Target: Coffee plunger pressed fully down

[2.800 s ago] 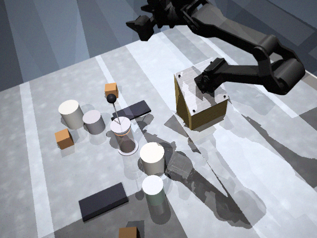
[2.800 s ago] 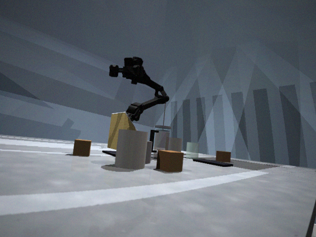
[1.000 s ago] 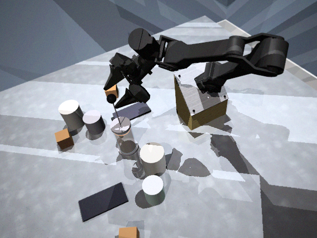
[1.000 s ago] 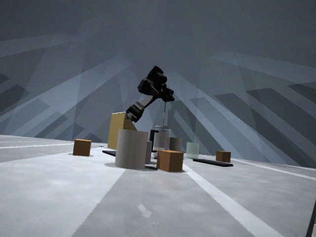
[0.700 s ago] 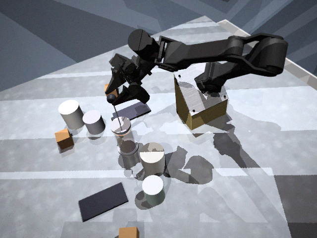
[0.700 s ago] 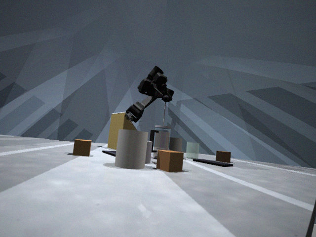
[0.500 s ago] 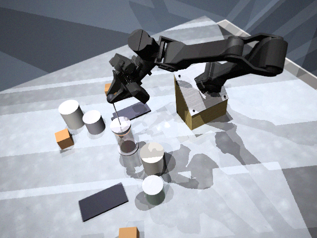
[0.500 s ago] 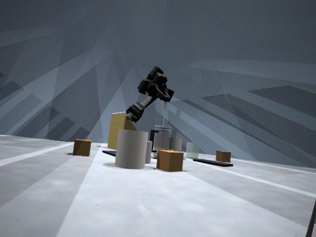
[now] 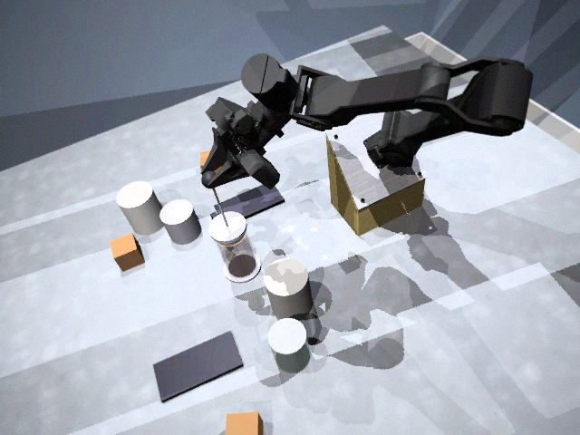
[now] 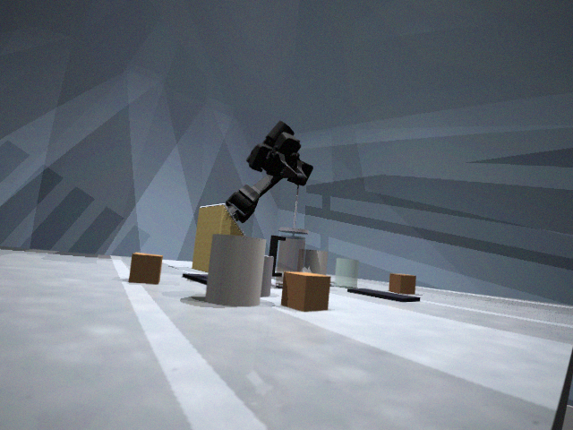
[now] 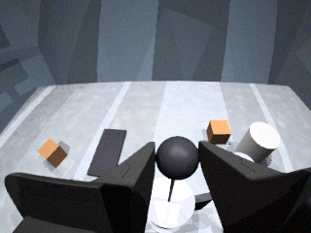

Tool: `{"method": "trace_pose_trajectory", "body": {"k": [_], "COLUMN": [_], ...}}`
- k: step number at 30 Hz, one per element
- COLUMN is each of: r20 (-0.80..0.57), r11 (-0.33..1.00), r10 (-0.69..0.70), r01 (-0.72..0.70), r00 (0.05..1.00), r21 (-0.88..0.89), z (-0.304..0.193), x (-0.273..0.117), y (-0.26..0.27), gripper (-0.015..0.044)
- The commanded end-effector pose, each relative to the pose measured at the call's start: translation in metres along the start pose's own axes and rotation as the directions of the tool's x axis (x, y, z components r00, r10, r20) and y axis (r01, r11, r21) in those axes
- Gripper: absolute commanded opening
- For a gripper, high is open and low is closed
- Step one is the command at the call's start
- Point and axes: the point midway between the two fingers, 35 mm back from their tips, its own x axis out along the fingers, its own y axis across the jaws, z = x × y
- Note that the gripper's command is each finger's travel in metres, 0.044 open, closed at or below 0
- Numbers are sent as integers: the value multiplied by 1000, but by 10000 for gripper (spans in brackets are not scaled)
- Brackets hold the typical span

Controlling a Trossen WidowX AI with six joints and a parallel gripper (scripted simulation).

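The coffee press point(image 9: 236, 255) point(image 10: 290, 254) stands upright on the table, with a clear body, dark contents low inside and a dark side handle point(image 10: 273, 256) point(image 11: 202, 201). Its pale lid point(image 9: 227, 227) point(image 10: 293, 230) point(image 11: 167, 211) is on top. The thin plunger rod point(image 9: 218, 204) point(image 10: 295, 205) stands far up out of the lid, topped by a black ball knob point(image 9: 207, 179) point(image 11: 177, 159). My gripper point(image 9: 210, 177) point(image 10: 301, 176) point(image 11: 176, 147) is shut on the knob, one fingertip on each side in the wrist view. The knob is hidden behind the fingers in the exterior view.
A white cylinder point(image 9: 142, 213) point(image 10: 235, 270) point(image 11: 255, 146) and a grey cylinder point(image 9: 181, 225) stand beside the press. A cream cylinder point(image 9: 288, 290) and a green one point(image 9: 290, 351) stand on its other side. Orange cubes point(image 9: 127, 253) point(image 10: 305, 291) and dark slabs point(image 9: 198, 365) point(image 11: 108, 152) lie around.
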Motion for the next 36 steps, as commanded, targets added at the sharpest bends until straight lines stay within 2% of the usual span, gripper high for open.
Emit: {"method": "trace_pose_trajectory", "body": {"k": [1, 36], "r20": [-14, -16], "r11": [1000, 1000], "r10": [-5, -8], "r01": [6, 8], "r00": [1000, 1000], "r21": [9, 9], "z": [-10, -55], "x": [6, 43], "y": [-2, -7], "gripper": [117, 117]}}
